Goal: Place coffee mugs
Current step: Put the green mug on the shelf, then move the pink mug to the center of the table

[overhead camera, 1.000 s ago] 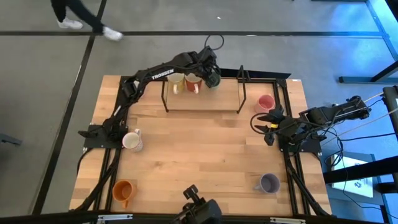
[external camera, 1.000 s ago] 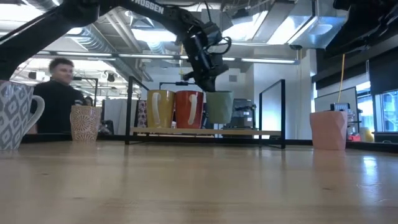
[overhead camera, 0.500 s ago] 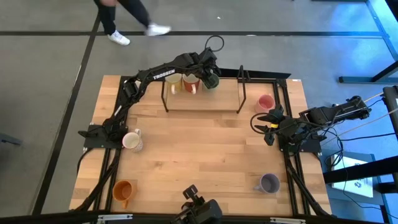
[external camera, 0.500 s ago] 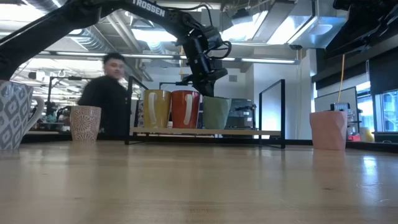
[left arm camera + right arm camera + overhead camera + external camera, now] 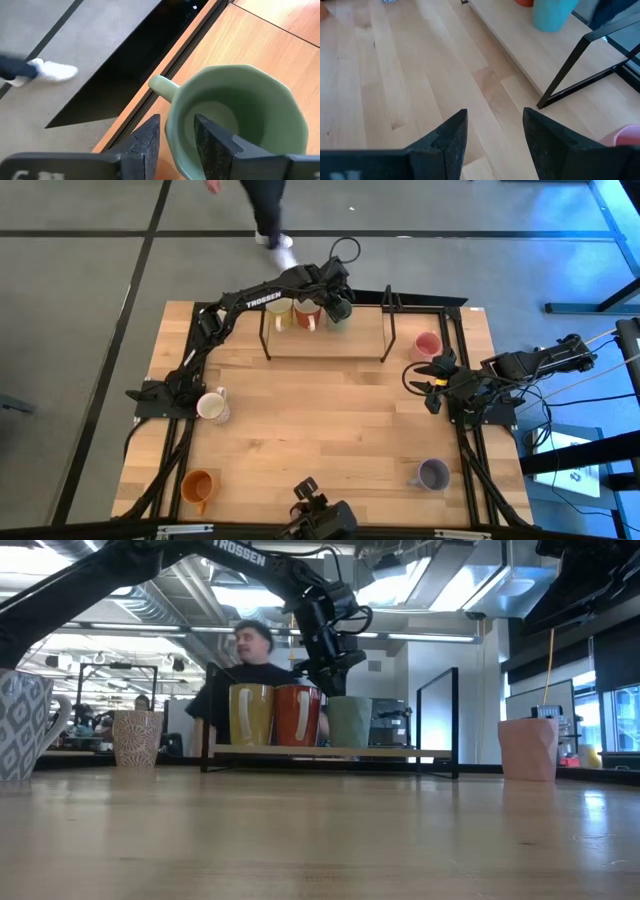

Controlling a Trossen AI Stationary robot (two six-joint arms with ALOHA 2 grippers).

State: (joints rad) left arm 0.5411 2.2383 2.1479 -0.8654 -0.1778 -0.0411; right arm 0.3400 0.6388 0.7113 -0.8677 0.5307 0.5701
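pale wooden planks made up the desk (image 5: 330, 420), with an orange mug (image 5: 197, 485) at its near left corner and a purple-grey mug (image 5: 433, 474) by the near right edge. further in, a patterned white mug (image 5: 212, 406) stood by the left edge, and the right gripper (image 5: 430, 370) waited by the right edge with its fingers spread and empty, a pink mug (image 5: 426, 346) just beyond it. at the far edge stood a low black-framed shelf (image 5: 365, 340), carrying a yellow mug (image 5: 251, 715), a red mug (image 5: 297, 715) and a green mug (image 5: 232, 117) in a row. the left gripper (image 5: 175, 137) stood open astride the green mug's rim, one finger inside and one outside. the mug looked settled on the shelf beside the red one, so the sound move was probably to keep the fingers only slightly parted, then lift straight up, clear of its handle and its neighbour. beyond the desk a person (image 5: 250, 670) walked past.
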